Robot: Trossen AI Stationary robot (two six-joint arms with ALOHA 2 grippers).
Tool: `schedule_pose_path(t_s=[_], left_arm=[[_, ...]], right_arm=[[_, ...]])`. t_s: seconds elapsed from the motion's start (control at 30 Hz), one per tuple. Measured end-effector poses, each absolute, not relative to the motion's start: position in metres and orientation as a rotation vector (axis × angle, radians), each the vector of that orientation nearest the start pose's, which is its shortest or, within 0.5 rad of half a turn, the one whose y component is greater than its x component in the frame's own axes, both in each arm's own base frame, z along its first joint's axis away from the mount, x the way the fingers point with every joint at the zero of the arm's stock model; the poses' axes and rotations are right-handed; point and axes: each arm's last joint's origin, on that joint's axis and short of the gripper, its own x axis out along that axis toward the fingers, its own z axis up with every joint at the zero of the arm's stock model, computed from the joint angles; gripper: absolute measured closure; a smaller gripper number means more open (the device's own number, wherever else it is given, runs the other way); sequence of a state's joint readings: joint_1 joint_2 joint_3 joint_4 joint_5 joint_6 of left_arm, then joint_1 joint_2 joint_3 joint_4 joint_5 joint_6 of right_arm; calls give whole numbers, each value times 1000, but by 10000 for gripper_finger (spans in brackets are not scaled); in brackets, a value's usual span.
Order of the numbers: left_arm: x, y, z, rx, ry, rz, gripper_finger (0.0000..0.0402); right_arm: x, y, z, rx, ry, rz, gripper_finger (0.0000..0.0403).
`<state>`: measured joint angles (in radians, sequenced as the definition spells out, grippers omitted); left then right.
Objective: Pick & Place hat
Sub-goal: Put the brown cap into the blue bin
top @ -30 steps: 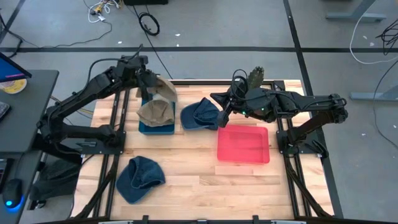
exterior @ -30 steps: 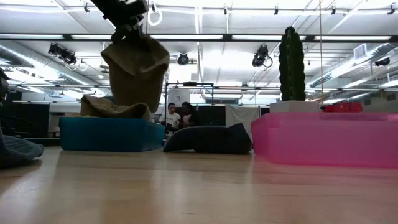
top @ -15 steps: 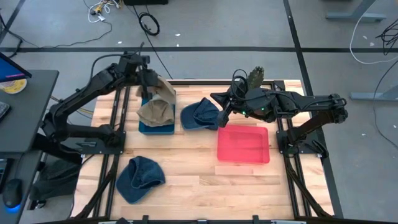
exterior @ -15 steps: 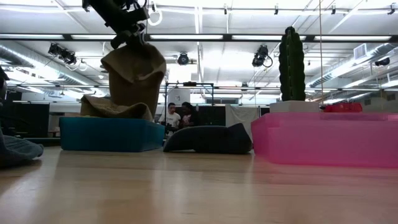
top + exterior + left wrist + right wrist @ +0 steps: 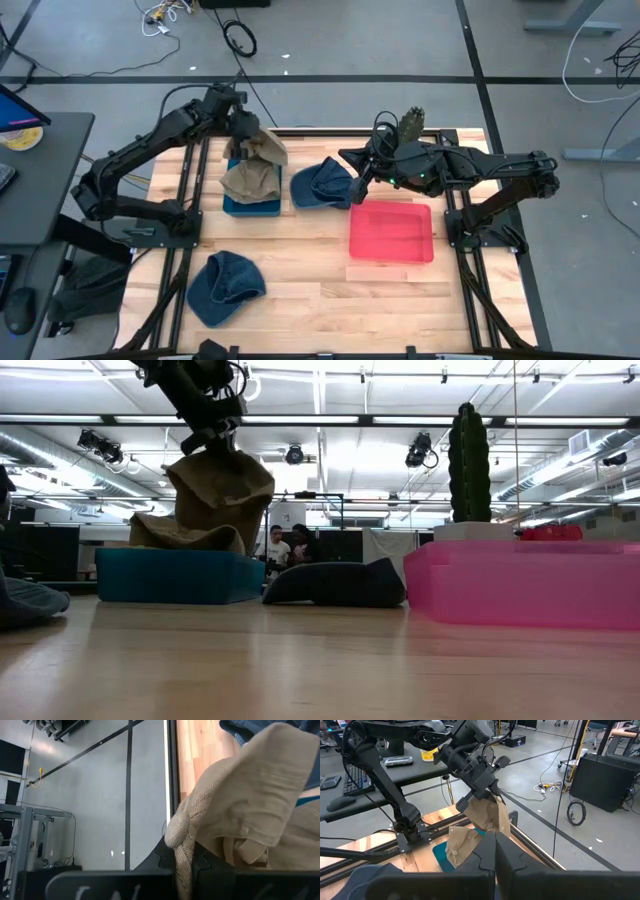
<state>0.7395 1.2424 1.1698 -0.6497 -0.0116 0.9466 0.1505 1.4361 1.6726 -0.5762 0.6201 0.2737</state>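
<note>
My left gripper [image 5: 243, 128] is shut on a tan hat [image 5: 263, 150] and holds it above the blue tray [image 5: 250, 209] at the table's far left. A second tan hat [image 5: 249, 182] lies in that tray. In the low view the held hat [image 5: 220, 495] hangs below the gripper [image 5: 210, 438]. My right gripper [image 5: 356, 190] is shut and empty. It hovers just right of a blue hat [image 5: 320, 185], which lies on the table between the blue tray and the pink tray [image 5: 391, 258]. My left gripper pinches a bunched fold of the tan hat's cloth [image 5: 176, 834] between its two fingers, coming from above and pointing down. The hat hangs slack below the fingers. Its lower end [image 5: 205, 540] reaches down to the second tan hat [image 5: 165, 532] in the blue tray.
Another blue hat [image 5: 226, 285] lies near the table's front left. A potted cactus [image 5: 412, 120] stands at the far edge behind my right arm. The pink tray holds nothing. Bare wood lies in front of the trays. People sit in the room beyond the table [image 5: 285, 550].
My left gripper has gone down and a little toward the table's right with the tan hat. The hat has sunk toward the blue tray, and its lower part now slumps onto the tan hat lying there.
</note>
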Motion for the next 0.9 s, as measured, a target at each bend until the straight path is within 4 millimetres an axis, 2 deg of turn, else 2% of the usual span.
schedule_pose_path(t_s=[0.33, 0.53, 0.67, 0.8, 0.9], left_arm=[[183, 178, 328, 573, 966, 310, 398], [181, 172, 287, 527, 1059, 247, 398], [184, 164, 268, 577, 1157, 287, 398], [189, 154, 273, 676, 1143, 299, 398], [191, 150, 282, 784, 1148, 399, 398]], right_arm=[[294, 27, 450, 137, 252, -505, 403], [294, 27, 450, 140, 252, -506, 403], [294, 27, 450, 143, 251, -506, 403], [294, 27, 450, 143, 251, -507, 403], [294, 27, 450, 141, 250, -514, 403]])
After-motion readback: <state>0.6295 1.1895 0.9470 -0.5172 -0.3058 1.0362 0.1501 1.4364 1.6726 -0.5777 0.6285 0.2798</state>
